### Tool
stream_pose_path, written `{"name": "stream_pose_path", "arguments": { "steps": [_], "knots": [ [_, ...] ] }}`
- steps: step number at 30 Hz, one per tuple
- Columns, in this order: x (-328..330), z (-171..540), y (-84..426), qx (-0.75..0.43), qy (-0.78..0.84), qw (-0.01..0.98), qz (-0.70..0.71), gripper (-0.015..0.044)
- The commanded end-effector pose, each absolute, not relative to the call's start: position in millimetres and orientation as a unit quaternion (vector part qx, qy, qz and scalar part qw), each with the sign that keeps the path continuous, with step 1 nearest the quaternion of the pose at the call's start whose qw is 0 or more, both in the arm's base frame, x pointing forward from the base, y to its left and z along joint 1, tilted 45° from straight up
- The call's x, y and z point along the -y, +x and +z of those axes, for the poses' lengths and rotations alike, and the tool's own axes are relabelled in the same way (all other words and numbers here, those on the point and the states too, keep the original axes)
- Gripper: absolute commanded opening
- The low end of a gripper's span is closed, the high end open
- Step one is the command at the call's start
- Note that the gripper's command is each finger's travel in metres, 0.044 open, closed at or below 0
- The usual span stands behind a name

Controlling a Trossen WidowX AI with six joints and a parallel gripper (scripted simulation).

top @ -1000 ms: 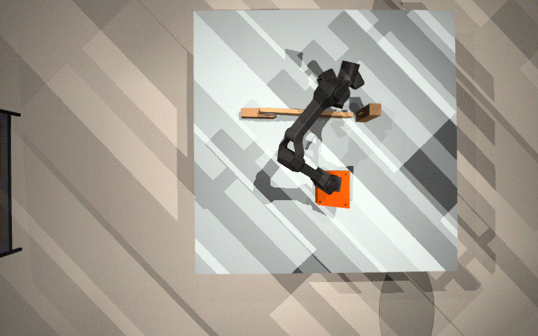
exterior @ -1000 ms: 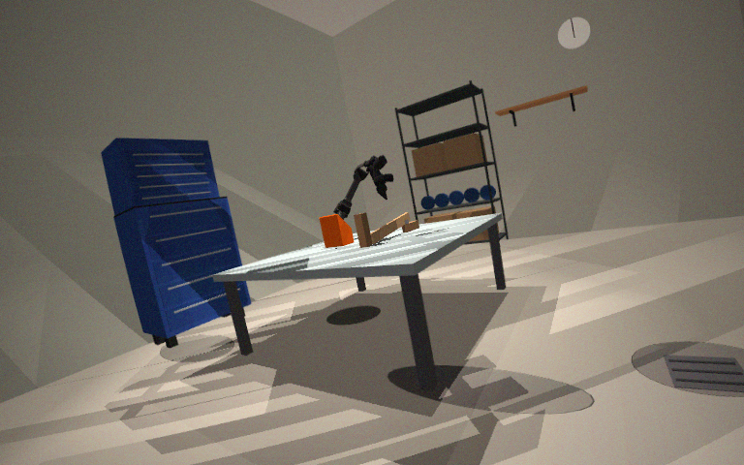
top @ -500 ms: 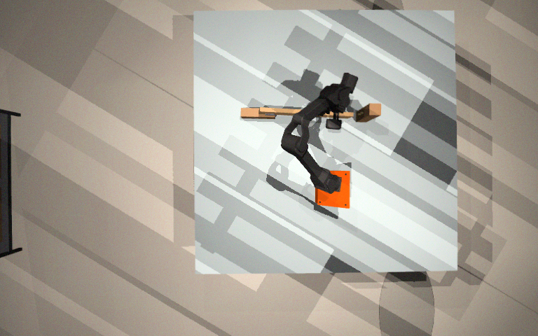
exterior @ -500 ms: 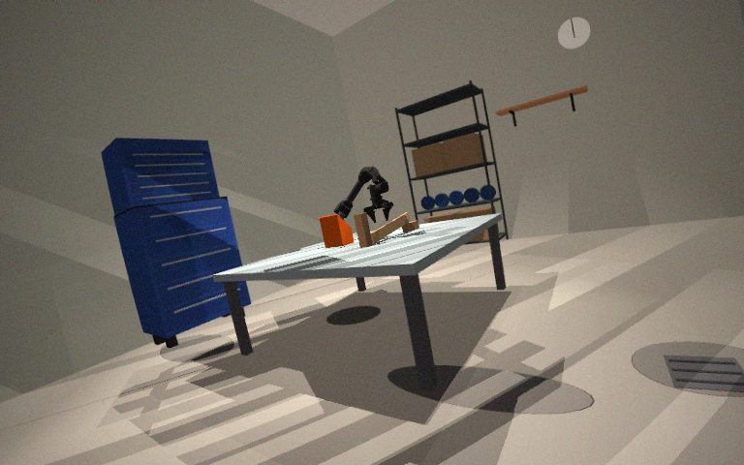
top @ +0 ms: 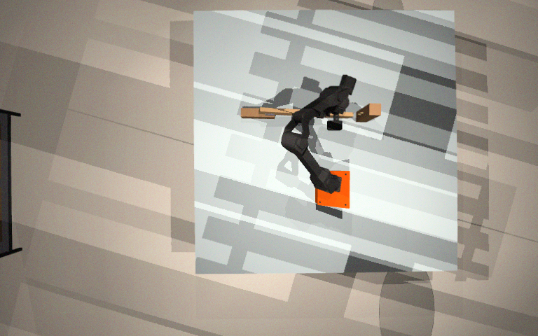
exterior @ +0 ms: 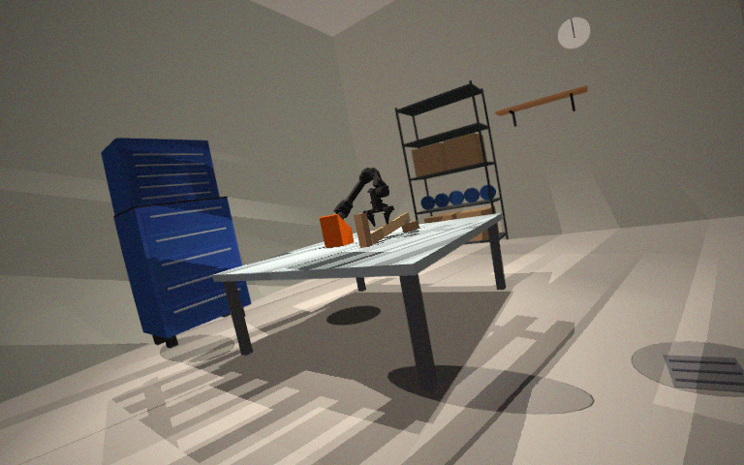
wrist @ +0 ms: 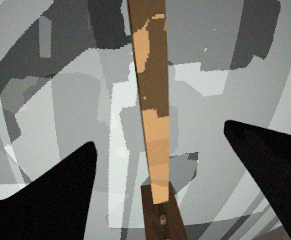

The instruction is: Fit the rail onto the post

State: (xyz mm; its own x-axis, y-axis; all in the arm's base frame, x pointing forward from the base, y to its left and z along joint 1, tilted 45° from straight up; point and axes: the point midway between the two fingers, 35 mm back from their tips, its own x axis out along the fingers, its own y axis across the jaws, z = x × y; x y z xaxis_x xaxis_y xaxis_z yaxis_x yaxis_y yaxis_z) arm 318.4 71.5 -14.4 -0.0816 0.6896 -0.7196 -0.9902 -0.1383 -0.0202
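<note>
A blue tool cabinet (exterior: 177, 247) stands near a dark shelf rack (exterior: 442, 100).

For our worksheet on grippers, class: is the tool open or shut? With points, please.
Open: the tool's fingers stand wide apart, the rail (wrist: 157, 135) (exterior: 399, 223) running between them in the wrist view, untouched.

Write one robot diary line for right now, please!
black gripper: open, above rail | long wooden rail: sloping, not gripped | short wooden post: upright, rail unfitted
</note>
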Motion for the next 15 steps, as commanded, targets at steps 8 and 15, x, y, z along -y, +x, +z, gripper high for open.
{"name": "stream_pose_path", "arguments": {
  "steps": [8,15],
  "knots": [
    [-84.2,-29.4,315.8,-0.252,-0.294,0.607,0.694,0.044],
    [-92.1,-37.4,315.2,-0.252,-0.294,0.607,0.694,0.044]
  ]
}}
